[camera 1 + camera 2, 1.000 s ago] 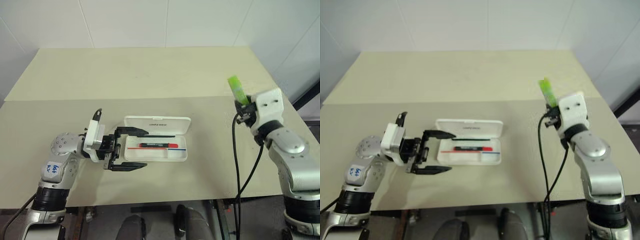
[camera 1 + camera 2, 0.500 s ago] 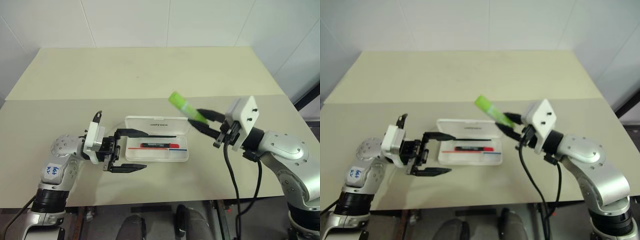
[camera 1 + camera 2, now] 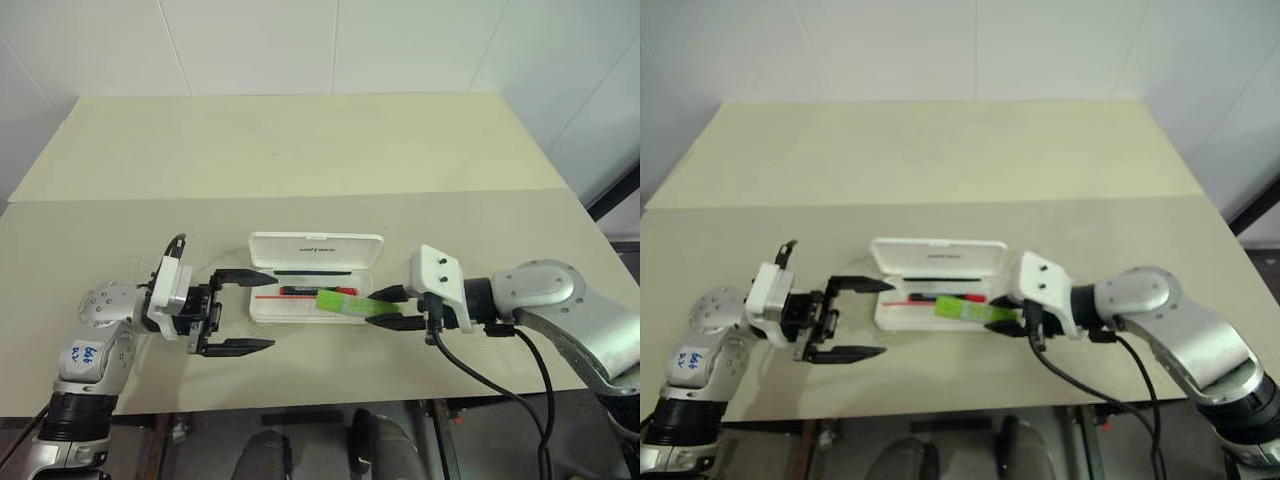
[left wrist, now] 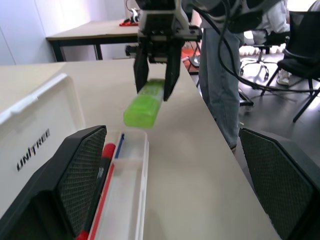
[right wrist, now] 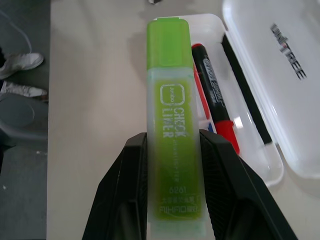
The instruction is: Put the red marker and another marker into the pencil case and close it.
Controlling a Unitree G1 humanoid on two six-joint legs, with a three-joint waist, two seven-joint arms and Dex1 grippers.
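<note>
The white pencil case lies open at the table's middle, lid tipped back. The red marker rests in its tray. My right gripper is shut on the lime-green marker, which it holds nearly level just above the tray's right front part, cap end toward the case. In the right wrist view the green marker hangs beside the red marker. My left gripper stands open just left of the case, holding nothing and pointing at it.
The beige table has wide free room behind and to both sides of the case. In the left wrist view a person's legs and office chairs stand beyond the table's edge past the right gripper.
My right arm has swung in from the right edge and come down, turning the green marker from upright to nearly level over the case. The left gripper has drawn a little away from the case.
</note>
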